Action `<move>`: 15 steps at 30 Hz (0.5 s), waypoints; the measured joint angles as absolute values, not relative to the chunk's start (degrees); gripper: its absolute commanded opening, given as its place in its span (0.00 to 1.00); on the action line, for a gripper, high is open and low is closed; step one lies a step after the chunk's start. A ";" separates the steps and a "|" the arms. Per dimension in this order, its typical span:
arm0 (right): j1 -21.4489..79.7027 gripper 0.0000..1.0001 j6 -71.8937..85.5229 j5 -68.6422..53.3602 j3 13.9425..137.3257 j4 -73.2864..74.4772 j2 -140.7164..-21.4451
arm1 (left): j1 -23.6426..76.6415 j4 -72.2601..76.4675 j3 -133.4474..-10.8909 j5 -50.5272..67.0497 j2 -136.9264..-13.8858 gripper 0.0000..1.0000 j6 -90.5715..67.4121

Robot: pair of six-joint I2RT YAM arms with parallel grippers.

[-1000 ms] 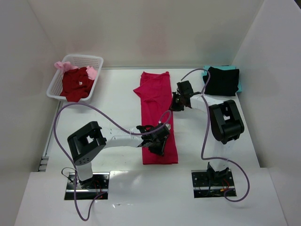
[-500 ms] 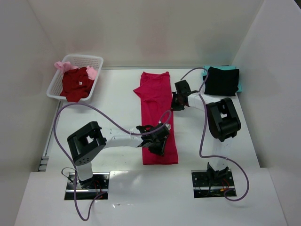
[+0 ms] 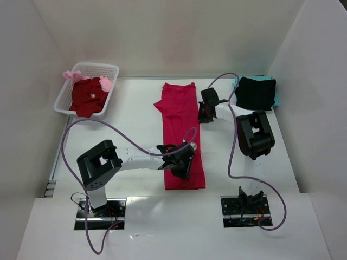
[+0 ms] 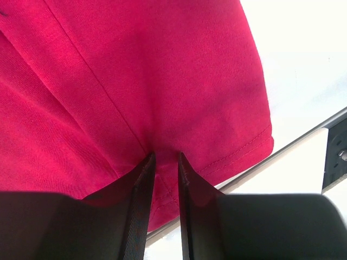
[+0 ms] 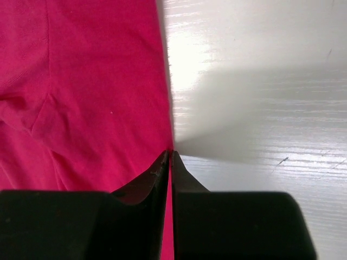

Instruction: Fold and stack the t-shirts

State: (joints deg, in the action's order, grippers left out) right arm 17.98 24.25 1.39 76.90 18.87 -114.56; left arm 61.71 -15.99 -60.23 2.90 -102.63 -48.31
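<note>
Our left gripper (image 4: pixel 165 157) is pressing down on the crimson-pink t-shirt (image 3: pixel 181 124) near its close end. Its two fingers (image 4: pixel 142 184) are a little apart, with no cloth pinched between them. Behind it, our left arm is stretching low across the table (image 3: pixel 135 124), from its bent elbow on the left.

Our right gripper (image 5: pixel 170 153) is shut and moving along the shirt's right edge, farther up, and no cloth is caught between its fingers. Our right arm is reaching left and away from its big elbow joint.

The shirt is lying flat in the middle of the table, folded into a long strip. In the far right corner a black t-shirt (image 3: pixel 256 93) is sitting on a teal t-shirt (image 3: pixel 276 101). At the far left, a dark red t-shirt (image 3: pixel 87 98) and a pale pink t-shirt (image 3: pixel 70 75) are spilling out of the white basket (image 3: pixel 103 67).
</note>
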 measured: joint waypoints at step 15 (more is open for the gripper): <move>17.96 0.12 24.56 -7.03 75.42 17.67 -109.23 | 61.71 -15.03 -59.66 4.32 -102.56 0.32 -48.42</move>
